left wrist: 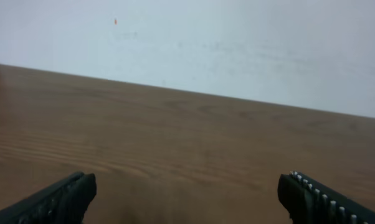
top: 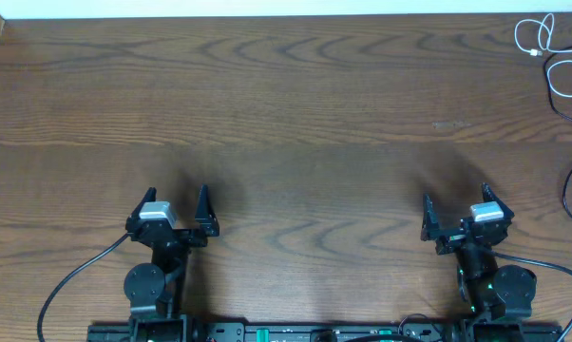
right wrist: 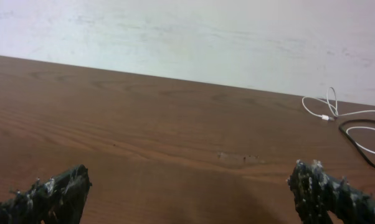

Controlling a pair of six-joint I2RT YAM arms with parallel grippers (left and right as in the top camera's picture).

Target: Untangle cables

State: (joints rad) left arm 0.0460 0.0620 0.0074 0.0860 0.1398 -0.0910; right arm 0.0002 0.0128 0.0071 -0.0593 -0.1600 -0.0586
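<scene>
Black arm bases sit along the near edge of the wooden counter, each with a thick black wire curving off to the side.

Just beyond them, the left hand hangs over the near left part of the counter with its two fingers spread wide and nothing between them. In its own wrist view the left hand shows only bare wood grain in the gap.

The right hand sits over the near right part, also wide open and holding nothing. Its fingers look rough and speckled with pale bits in the right wrist view, again with plain wood between them.

The middle of the counter carries only its brown grain.

In the far right corner lies the white cable, bent into a small loose loop with a small plug end showing; the right wrist view shows the same white cable near the far edge. Just nearer along the right edge, the black cable curves in a wider loop, with a white strand running inside its bend. Whether the two cross or only lie side by side is too small to tell. From the right wrist the black cable runs off the right side.

A white wall rises behind the far edge.
</scene>
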